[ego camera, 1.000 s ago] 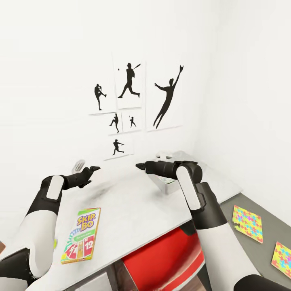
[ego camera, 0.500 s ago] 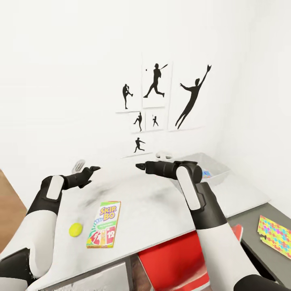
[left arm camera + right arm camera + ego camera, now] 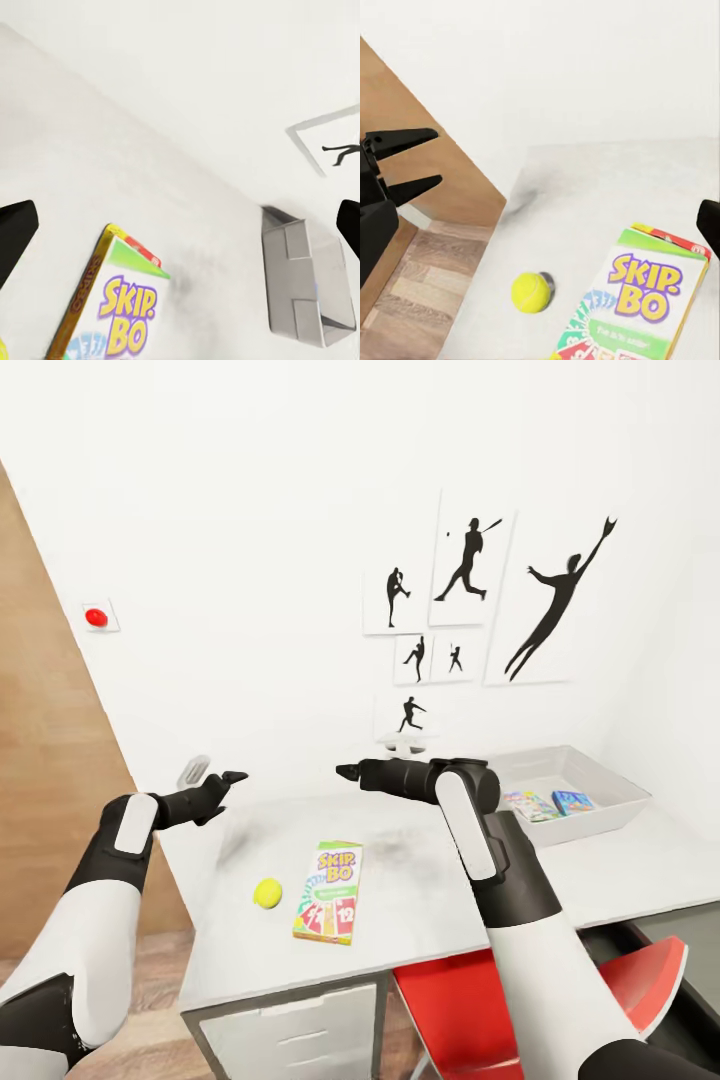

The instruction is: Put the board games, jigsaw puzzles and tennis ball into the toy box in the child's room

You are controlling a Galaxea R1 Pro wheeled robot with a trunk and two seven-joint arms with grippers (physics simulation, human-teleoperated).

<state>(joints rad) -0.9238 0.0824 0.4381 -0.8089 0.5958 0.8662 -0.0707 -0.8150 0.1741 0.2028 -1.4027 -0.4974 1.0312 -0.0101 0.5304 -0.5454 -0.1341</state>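
Note:
A Skip-Bo board game box (image 3: 328,878) lies flat on the white table (image 3: 420,900), with a yellow tennis ball (image 3: 266,893) just left of it. The grey toy box (image 3: 600,772) stands at the table's far right with a couple of colourful boxes (image 3: 530,805) inside. My left gripper (image 3: 232,778) hangs open above the table's left edge, holding nothing. My right gripper (image 3: 345,770) hovers open and empty over the table's back middle. The left wrist view shows the Skip-Bo box (image 3: 112,315) and the toy box (image 3: 307,281). The right wrist view shows the ball (image 3: 531,292) and the Skip-Bo box (image 3: 637,300). The jigsaw puzzles are out of view.
A red chair (image 3: 560,1000) sits tucked under the table's front right. White drawers (image 3: 290,1020) are below the table's left part. A wooden panel (image 3: 50,760) stands at the left, and a red button (image 3: 96,617) is on the wall. Baseball pictures (image 3: 470,600) hang behind the table.
The whole view has swung left, so the camera moved. The ball, wooden panel and toy box's inside came into view; the puzzles slid out right. Both arms hold the same pose.

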